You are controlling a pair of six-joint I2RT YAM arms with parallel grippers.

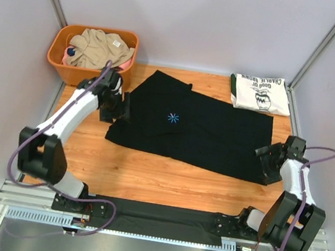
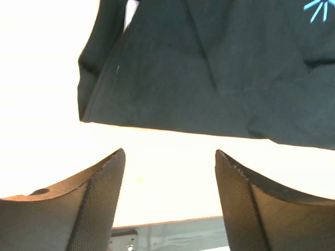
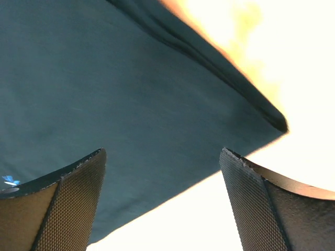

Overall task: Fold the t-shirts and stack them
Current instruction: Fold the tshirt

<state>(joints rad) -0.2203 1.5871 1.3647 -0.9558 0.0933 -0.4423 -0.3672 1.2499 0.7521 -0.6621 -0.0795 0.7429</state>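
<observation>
A black t-shirt [image 1: 198, 127] with a small light-blue starburst lies spread flat across the middle of the table. At the back right sits a folded white t-shirt [image 1: 261, 92] with green trim and a printed front. My left gripper [image 1: 114, 113] hovers at the black shirt's left edge, open, nothing between its fingers; its wrist view shows the shirt [image 2: 220, 73] just beyond the fingertips. By the shirt's near right corner my right gripper [image 1: 264, 159] stands open and empty, and the cloth [image 3: 115, 104] lies flat under and ahead of it.
An orange basket [image 1: 60, 64] holding beige and other clothes stands at the back left corner. Grey walls close the table on three sides. A black strip lies along the front rail between the arm bases.
</observation>
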